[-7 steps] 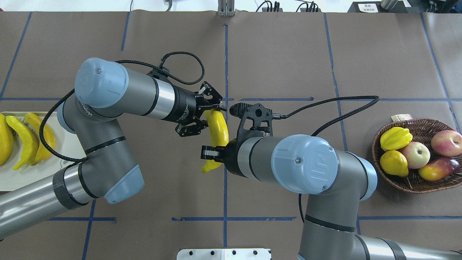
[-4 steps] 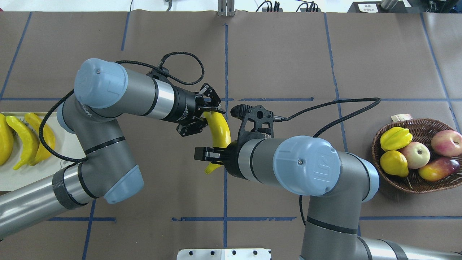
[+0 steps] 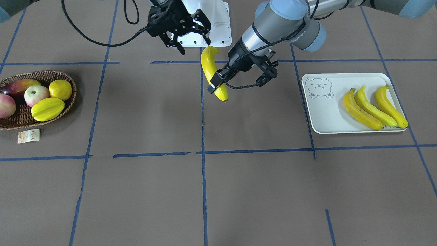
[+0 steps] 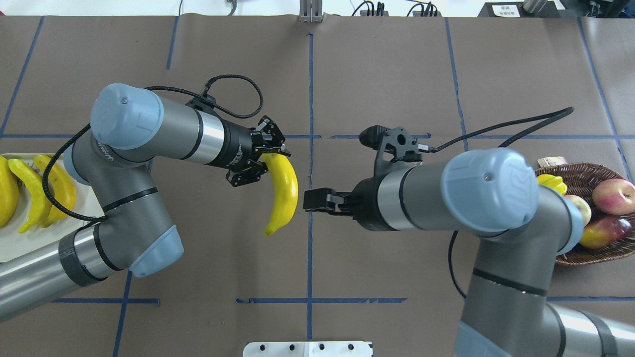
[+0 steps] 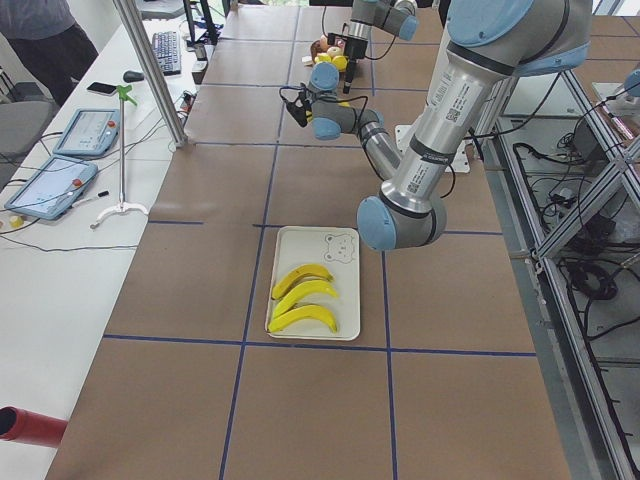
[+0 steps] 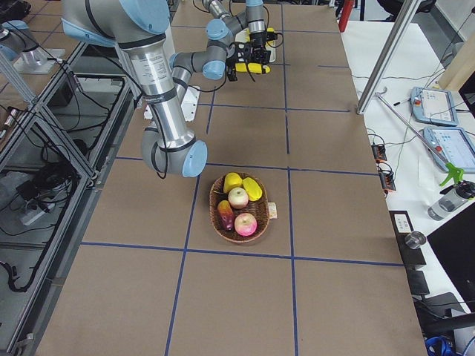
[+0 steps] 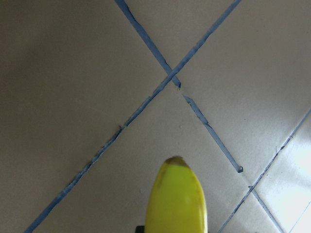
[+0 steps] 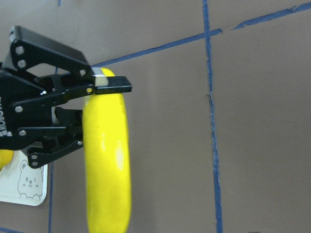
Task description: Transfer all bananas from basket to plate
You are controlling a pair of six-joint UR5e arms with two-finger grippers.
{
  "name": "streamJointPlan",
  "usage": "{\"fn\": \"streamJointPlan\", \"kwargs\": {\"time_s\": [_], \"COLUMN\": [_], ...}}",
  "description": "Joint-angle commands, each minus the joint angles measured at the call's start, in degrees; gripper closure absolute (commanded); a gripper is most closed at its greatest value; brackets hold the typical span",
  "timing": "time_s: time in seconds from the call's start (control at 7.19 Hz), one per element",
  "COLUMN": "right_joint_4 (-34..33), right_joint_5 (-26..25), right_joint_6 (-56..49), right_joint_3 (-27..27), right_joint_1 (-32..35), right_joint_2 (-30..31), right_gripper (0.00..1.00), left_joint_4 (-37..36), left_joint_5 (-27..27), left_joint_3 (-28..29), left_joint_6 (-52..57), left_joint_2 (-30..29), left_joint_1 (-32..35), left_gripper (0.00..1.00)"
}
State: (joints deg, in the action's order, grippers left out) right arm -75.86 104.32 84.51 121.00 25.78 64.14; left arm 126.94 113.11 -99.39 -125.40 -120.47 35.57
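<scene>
We see the left tool (image 4: 273, 160) clamped on the upper end of one banana (image 4: 286, 192). In the right wrist view one finger (image 8: 111, 84) lies across the top of the fruit and the other is hidden behind it. The banana hangs off the tool above the bench (image 4: 397, 74), free tip pointing down and toward the robot, just left of the centre tape line in the overhead view.

The right tool (image 4: 309, 201) stands just beside the banana's middle, on its right. A thin gap shows between them, and its jaws are spread and hold nothing.

Three other bananas (image 3: 372, 106) lie side by side on the plate (image 3: 324, 114), well apart from the held one. The basket (image 3: 13, 123) sits at the bench's opposite end, carrying apples, a lemon and a starfruit.
</scene>
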Motion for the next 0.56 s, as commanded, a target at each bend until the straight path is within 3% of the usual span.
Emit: {"fn": "streamJointPlan", "kwargs": {"time_s": [0.0, 0.14, 0.42], "right_joint_4": [-0.08, -1.3, -13.89], "right_joint_5": [9.64, 10.02, 13.34], "right_joint_6": [-1.53, -5.29, -19.4], "right_joint_3": [1.0, 1.0, 2.22], "right_joint_1": [8.2, 9.89, 14.62], "right_joint_2": [5.1, 8.07, 9.95], "right_gripper": [0.01, 0.01, 0.01], "left_joint_4": [-4.04, -10.51, -18.72], "left_joint_5": [0.1, 0.01, 0.1], "left_joint_3": [-0.1, -1.41, -2.03], "left_joint_6": [3.64, 11.68, 18.76], "left_joint_2": [5.39, 6.38, 10.4], "left_joint_1": [2.82, 3.01, 4.85], "left_gripper": [1.0, 1.0, 1.0]}}
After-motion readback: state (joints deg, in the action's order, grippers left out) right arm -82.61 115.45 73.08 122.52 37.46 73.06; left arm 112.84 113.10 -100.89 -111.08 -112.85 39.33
